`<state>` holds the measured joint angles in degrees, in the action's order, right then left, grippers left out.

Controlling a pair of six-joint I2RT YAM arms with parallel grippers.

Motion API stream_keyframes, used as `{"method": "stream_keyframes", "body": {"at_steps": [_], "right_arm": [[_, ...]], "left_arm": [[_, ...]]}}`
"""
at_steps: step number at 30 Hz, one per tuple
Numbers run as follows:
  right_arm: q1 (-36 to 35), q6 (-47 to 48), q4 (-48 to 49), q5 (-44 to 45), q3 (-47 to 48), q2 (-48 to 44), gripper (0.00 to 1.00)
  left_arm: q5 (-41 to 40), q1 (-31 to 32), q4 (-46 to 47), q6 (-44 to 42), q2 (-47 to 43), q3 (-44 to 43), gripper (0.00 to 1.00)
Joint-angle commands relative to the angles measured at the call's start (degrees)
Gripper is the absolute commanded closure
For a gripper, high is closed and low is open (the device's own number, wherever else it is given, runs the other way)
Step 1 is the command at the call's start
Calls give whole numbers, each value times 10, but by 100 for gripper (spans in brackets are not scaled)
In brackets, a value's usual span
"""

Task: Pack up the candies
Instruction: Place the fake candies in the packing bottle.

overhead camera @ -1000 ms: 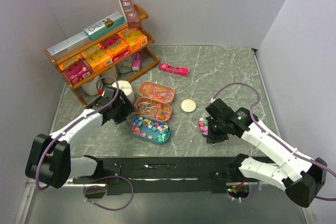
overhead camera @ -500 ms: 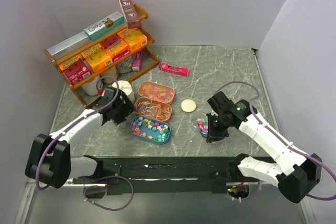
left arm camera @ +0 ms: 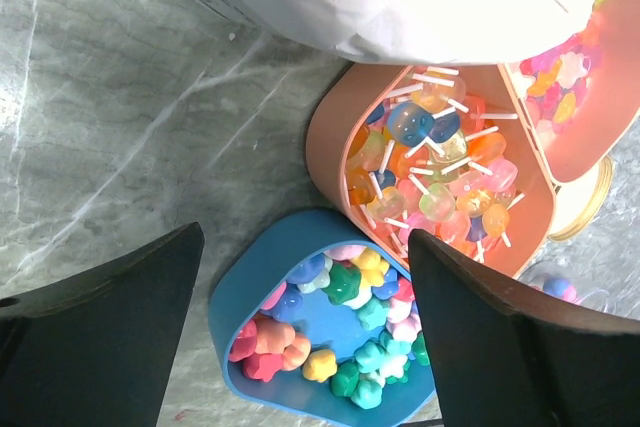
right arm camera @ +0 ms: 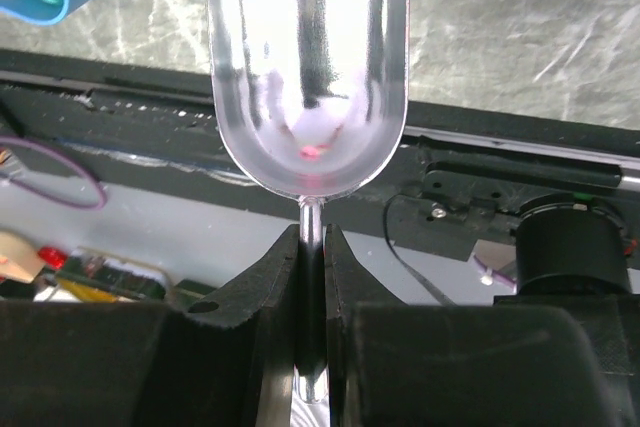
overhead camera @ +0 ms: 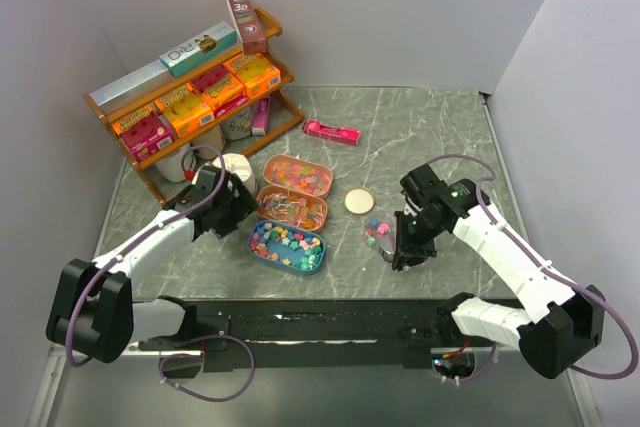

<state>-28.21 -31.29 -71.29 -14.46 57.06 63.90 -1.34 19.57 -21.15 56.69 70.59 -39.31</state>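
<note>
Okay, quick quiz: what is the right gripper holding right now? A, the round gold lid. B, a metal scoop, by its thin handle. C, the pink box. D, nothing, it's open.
B: in the right wrist view the right gripper is pinched shut on the thin stem of a metal scoop, while the gold lid and the pink box lie well apart from it.

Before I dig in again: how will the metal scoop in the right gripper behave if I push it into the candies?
The right gripper pinches the metal scoop only by its thin stem, so it may pivot or flex under load. Its glossy, opaque metal looks light and probably slippery. The candies in the blue tray lie loose, so they likely shift aside.
</note>
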Motion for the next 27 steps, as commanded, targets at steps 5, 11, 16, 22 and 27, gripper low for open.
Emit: {"method": "stream_keyframes", "body": {"at_steps": [5,11,16,22,27], "right_arm": [[26,8,-17,-49,19,-4,100],[32,4,-7,-69,13,-17,100],[33,12,-11,-60,28,-26,100],[21,53,25,-63,81,-53,100],[-49,78,66,-30,133,-26,100]], "left_arm": [[-18,-1,11,-13,-17,3,6],[-30,-1,-6,-28,-18,-10,3],[-30,-1,-9,-28,-23,-11,2],[-19,-1,-8,-28,-27,-17,3],[-9,-1,-7,-41,-34,-23,3]]}}
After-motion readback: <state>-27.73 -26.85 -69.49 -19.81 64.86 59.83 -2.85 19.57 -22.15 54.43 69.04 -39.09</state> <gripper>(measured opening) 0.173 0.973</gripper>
